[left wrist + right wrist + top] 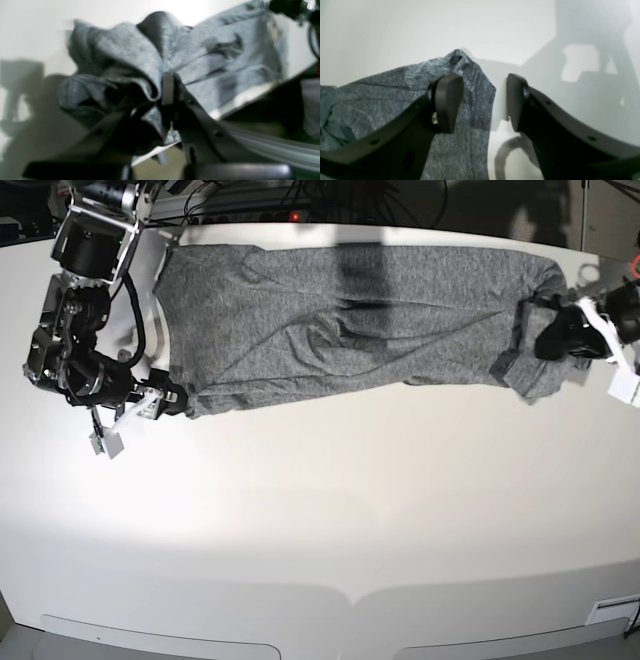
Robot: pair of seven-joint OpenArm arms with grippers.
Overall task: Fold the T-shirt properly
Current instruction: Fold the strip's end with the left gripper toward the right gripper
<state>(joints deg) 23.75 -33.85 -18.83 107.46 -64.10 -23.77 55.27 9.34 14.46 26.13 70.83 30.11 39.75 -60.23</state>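
In the left wrist view the left gripper point(160, 100) pinches a bunched fold of the heathered charcoal-grey jersey T-shirt point(212, 65); the right wrist view shows the right gripper point(483, 100) parted astride its corner; from the base camera it stretches lengthwise side-to-side across the white table point(330, 520).

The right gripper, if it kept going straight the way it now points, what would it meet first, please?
Probably the shirt: the open right gripper straddles its corner edge, one finger over cloth, the other over bare table. Depth is unclear.
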